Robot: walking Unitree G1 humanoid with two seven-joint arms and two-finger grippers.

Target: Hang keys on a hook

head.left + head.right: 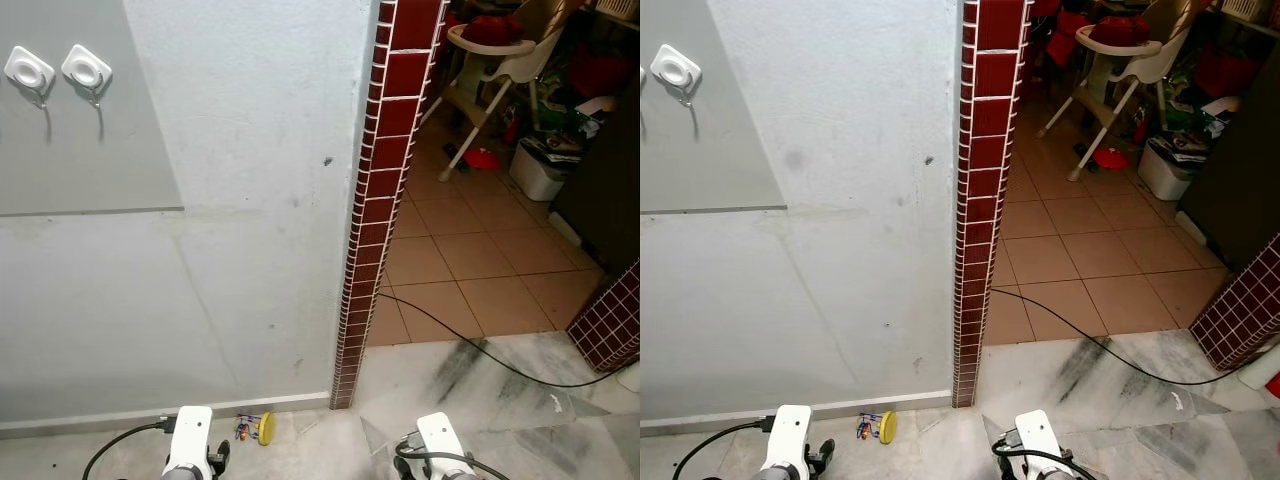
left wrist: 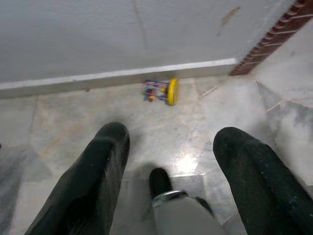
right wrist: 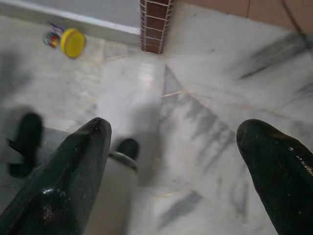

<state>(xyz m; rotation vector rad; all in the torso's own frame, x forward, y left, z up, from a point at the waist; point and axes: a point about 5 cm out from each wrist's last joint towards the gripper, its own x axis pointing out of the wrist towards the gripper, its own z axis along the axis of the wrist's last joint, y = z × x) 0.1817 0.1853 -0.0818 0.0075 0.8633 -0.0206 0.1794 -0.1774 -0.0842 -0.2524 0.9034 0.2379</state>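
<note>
The keys [image 1: 254, 429] lie on the marble floor [image 1: 500, 400], right at the foot of the grey wall [image 1: 250, 200] — a small multicoloured bunch with a round yellow tag. High on the wall sit two white hooks [image 1: 86, 70]. Left gripper [image 2: 171, 171] hangs low, fingers spread wide; right gripper [image 3: 171, 171] likewise spread, both empty above the floor.
</note>
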